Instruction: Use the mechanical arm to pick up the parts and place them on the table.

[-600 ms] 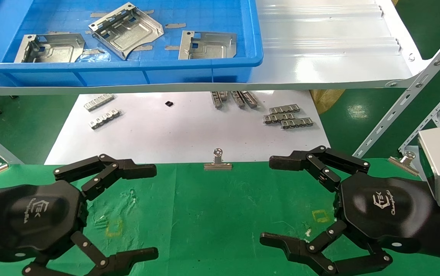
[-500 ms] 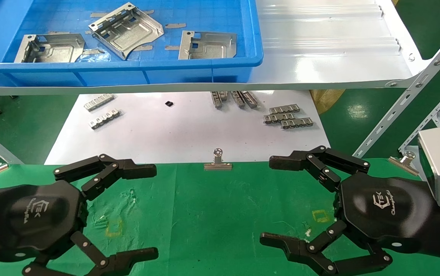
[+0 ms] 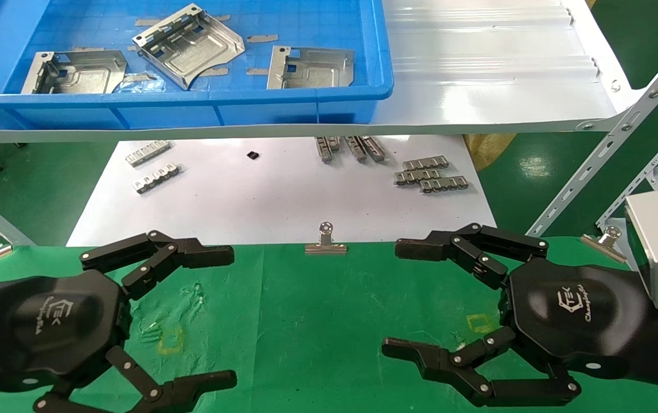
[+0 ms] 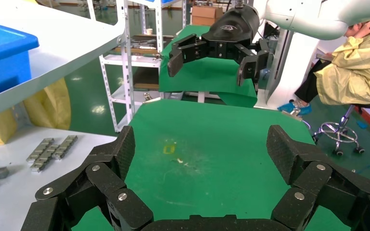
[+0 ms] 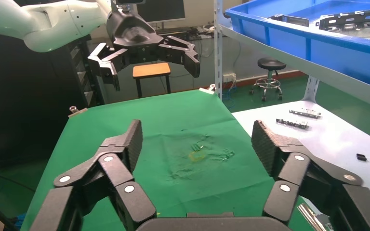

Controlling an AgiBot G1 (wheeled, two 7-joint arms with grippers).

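Note:
Three silvery stamped parts [image 3: 73, 71], [image 3: 188, 43], [image 3: 310, 67] lie in a blue bin [image 3: 191, 109] on the white shelf; two show in the right wrist view [image 5: 354, 19]. My left gripper [image 3: 226, 316] hovers open and empty over the left of the green table [image 3: 317, 321]; its own view [image 4: 200, 154] shows only cloth between the jaws. My right gripper [image 3: 396, 298] hovers open and empty over the table's right side, also with only cloth in its own view [image 5: 195, 144]. Both grippers are well short of the bin.
The glossy white shelf [image 3: 478, 86] overhangs a white sheet [image 3: 277, 201] with small grey toothed strips [image 3: 429, 175], [image 3: 154, 169]. Binder clips [image 3: 325, 244], [image 3: 604, 238] hold the cloth's far edge. Slotted rack posts [image 3: 610, 143] stand at the right. A seated person [image 4: 347, 72] is beyond the table.
My right gripper's fingers have drawn a little closer together and shifted slightly left; its palm has stayed put. The left arm and the parts have not moved.

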